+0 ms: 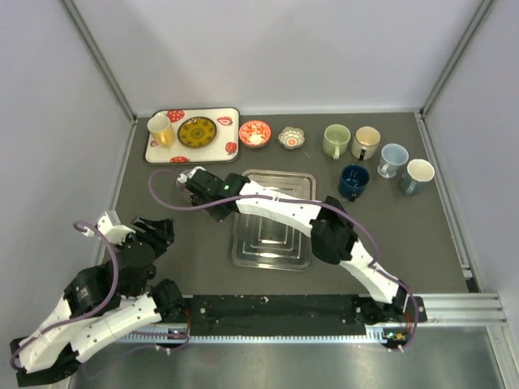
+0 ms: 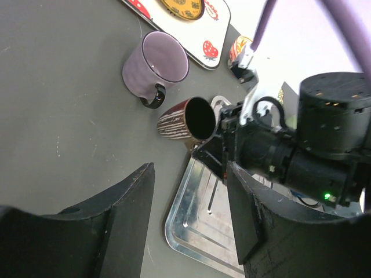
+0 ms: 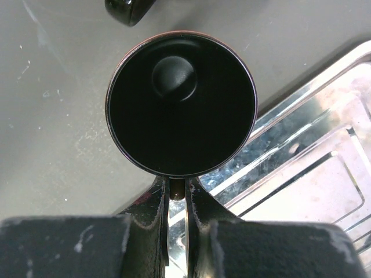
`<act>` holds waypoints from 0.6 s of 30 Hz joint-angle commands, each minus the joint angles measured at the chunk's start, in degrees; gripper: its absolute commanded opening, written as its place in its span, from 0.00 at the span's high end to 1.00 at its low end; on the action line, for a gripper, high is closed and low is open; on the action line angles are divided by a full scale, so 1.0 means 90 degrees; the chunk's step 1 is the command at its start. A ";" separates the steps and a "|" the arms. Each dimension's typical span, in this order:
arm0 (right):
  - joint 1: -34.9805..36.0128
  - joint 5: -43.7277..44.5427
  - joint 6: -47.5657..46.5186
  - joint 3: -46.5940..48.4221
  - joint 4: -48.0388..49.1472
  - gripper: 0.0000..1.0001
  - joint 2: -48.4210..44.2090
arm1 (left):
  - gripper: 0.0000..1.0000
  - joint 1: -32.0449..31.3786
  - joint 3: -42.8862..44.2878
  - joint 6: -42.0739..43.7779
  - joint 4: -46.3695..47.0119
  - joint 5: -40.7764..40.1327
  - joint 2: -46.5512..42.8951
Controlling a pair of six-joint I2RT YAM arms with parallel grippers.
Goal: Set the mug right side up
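Observation:
A dark red striped mug [image 2: 177, 121] is held up, tilted, just left of the metal tray [image 2: 204, 237], its black inside [image 3: 181, 104] facing both wrist cameras. My right gripper [image 3: 177, 186] is shut on the mug's handle, just below the rim. In the top view the right gripper [image 1: 203, 188] reaches far left across the tray and covers most of the mug. My left gripper [image 2: 191, 200] is open and empty. It hovers near the tray's near-left corner, apart from the mug, and shows in the top view [image 1: 156, 231].
A lavender mug [image 2: 155, 62] stands upright right beside the held mug. A strawberry-print tray [image 1: 192, 134] with a yellow mug and a plate sits at the back left. Two small bowls [image 1: 255, 133] and several mugs [image 1: 366, 142] line the back.

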 commanded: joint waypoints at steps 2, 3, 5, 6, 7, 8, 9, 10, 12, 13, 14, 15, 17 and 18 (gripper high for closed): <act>0.0102 0.0403 -0.0148 0.0657 -0.0268 1.00 0.0143 | 0.42 -0.0017 0.0014 -0.0065 -0.0069 -0.0130 -0.0122; 0.0122 0.0403 -0.0139 0.0725 -0.0317 1.00 0.0250 | 0.42 -0.0017 -0.0006 -0.0065 -0.0060 -0.0120 -0.0142; 0.0122 0.0393 -0.0129 0.0794 -0.0463 1.00 0.0339 | 0.42 -0.0017 -0.0025 -0.0056 -0.0030 -0.0110 -0.0161; 0.0131 0.0383 -0.0110 0.0775 -0.0473 1.00 0.0368 | 0.42 -0.0017 -0.0026 -0.0056 -0.0030 -0.0081 -0.0152; 0.0122 0.0354 -0.0080 0.0765 -0.0473 1.00 0.0388 | 0.42 -0.0017 -0.0035 -0.0046 -0.0021 -0.0071 -0.0171; 0.0131 0.0354 -0.0070 0.0755 -0.0483 1.00 0.0397 | 0.42 -0.0017 -0.0045 -0.0046 -0.0020 -0.0071 -0.0171; 0.0132 0.0335 -0.0070 0.0726 -0.0493 1.00 0.0407 | 0.42 -0.0017 -0.0055 -0.0046 -0.0011 -0.0061 -0.0171; 0.0141 0.0344 -0.0051 0.0735 -0.0502 1.00 0.0427 | 0.42 -0.0017 -0.0074 -0.0046 -0.0011 -0.0051 -0.0200; 0.0151 0.0325 -0.0051 0.0735 -0.0502 1.00 0.0437 | 0.42 -0.0017 -0.0094 -0.0036 0.0009 -0.0051 -0.0210; 0.0141 0.0305 -0.0051 0.0735 -0.0503 1.00 0.0446 | 0.42 -0.0017 -0.0123 -0.0026 0.0028 -0.0022 -0.0210; 0.0141 0.0266 -0.0051 0.0726 -0.0503 1.00 0.0466 | 0.42 -0.0017 -0.0143 -0.0026 0.0038 -0.0012 -0.0220; 0.0141 0.0256 -0.0051 0.0735 -0.0503 0.99 0.0466 | 0.42 -0.0017 -0.0152 -0.0026 0.0038 -0.0012 -0.0220; 0.0141 0.0237 -0.0022 0.0726 -0.0512 0.92 0.0456 | 0.42 -0.0017 -0.0172 -0.0026 0.0038 0.0007 -0.0239; 0.0151 0.0237 -0.0031 0.0726 -0.0512 0.84 0.0456 | 0.42 -0.0017 -0.0182 -0.0026 0.0038 0.0007 -0.0239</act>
